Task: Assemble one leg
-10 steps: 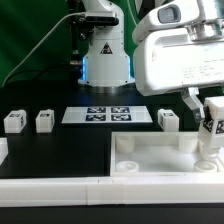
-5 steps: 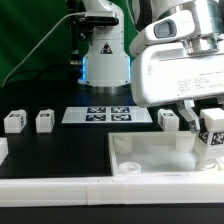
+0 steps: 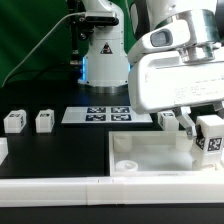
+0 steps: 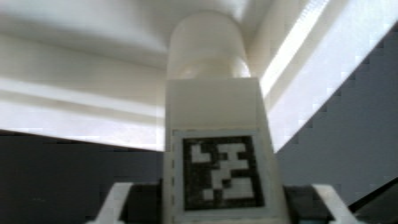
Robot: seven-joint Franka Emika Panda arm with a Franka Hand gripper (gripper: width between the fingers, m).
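My gripper (image 3: 208, 122) is shut on a leg (image 3: 211, 140), a stubby white piece whose square tag faces the exterior camera. It holds the leg at the exterior view's right, over the near right corner of the large white panel (image 3: 150, 158). In the wrist view the leg (image 4: 217, 110) runs out from between the fingers (image 4: 135, 204) with its round end over the panel (image 4: 89, 70). Whether the leg touches the panel is hidden. Three more legs lie on the table: two at the exterior view's left (image 3: 13, 121) (image 3: 45, 121), one behind the panel (image 3: 168, 119).
The marker board (image 3: 97, 114) lies in front of the arm's base (image 3: 105, 60). A long white rail (image 3: 90, 186) runs along the front edge. A small white piece (image 3: 2, 150) shows at the exterior view's left edge.
The hand has come lower and further to the exterior view's left and looks larger. The leg has stayed gripped, has shifted slightly and now shows its tag more squarely.
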